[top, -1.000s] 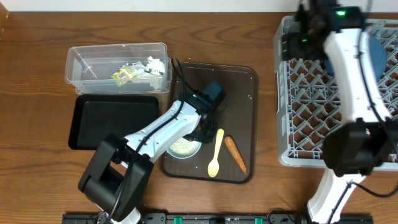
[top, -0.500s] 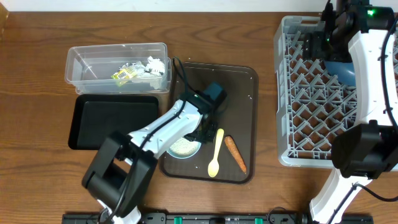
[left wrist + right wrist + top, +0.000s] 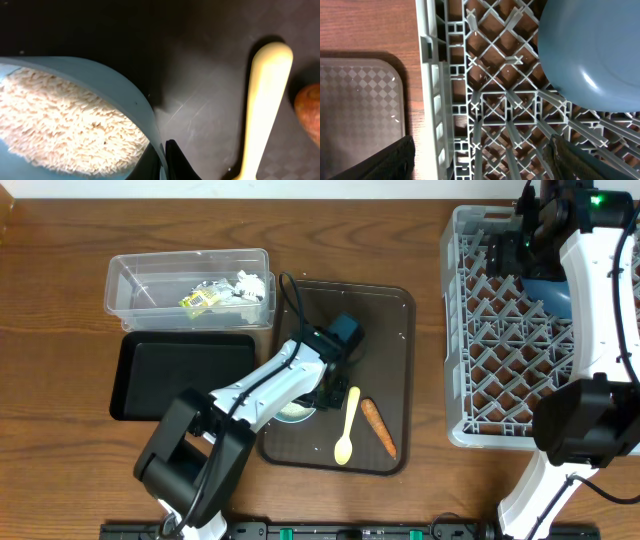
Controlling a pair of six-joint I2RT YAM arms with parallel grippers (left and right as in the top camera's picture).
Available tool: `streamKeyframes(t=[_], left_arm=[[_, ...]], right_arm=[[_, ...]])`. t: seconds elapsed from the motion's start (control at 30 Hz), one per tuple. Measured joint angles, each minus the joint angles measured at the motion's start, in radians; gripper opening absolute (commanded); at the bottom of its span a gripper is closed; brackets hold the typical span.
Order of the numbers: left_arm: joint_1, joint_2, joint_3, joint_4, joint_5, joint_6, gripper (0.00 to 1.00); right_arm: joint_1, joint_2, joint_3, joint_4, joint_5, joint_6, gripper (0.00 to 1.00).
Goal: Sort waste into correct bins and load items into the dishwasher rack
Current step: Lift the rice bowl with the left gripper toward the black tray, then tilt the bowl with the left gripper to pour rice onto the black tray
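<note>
My left gripper (image 3: 322, 388) is shut on the rim of the small light-blue cup (image 3: 293, 413), which holds white rice (image 3: 65, 120); in the left wrist view its fingertips (image 3: 172, 162) pinch the cup wall (image 3: 125, 95). The cup stands on the brown tray (image 3: 385, 315), next to the pale yellow spoon (image 3: 346, 425) and the orange carrot (image 3: 378, 427). The clear tub (image 3: 135, 280) holds tissue (image 3: 245, 285) and the yellow-green wrapper (image 3: 197, 300). The black tray (image 3: 180, 375) lies in front of it. My right gripper (image 3: 508, 252) is open over the grey rack (image 3: 500, 350), beside the dark-blue dish (image 3: 592, 50). The white bowl and the pinkish cup are out of view.
The rack's left wall (image 3: 437, 100) runs close to the brown tray's corner (image 3: 360, 110). My right arm (image 3: 600, 300) reaches over the rack's right half. Bare wooden table (image 3: 60, 330) lies to the left of the tub.
My right arm swung right and back over the rack, uncovering the dark-blue dish, then held still. The light-blue cup has shifted slightly further under my left arm.
</note>
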Motion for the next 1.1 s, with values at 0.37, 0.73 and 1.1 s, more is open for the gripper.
streamKeyframes(t=[0.37,0.73,1.1], left_arm=[[0.034,-0.177,0.025,-0.081,-0.065,0.000,0.06],[0.313,-0.334,0.030,-0.071,-0.014,0.023,0.06],[0.729,-0.334,-0.031,0.045,0.404,0.180,0.06]], right_arm=[[0.000,0.000,0.000,-0.002,0.005,-0.002,0.83],[0.000,0.000,0.000,-0.006,0.005,-0.011,0.83],[0.000,0.000,0.000,-0.006,0.007,-0.025,0.83]])
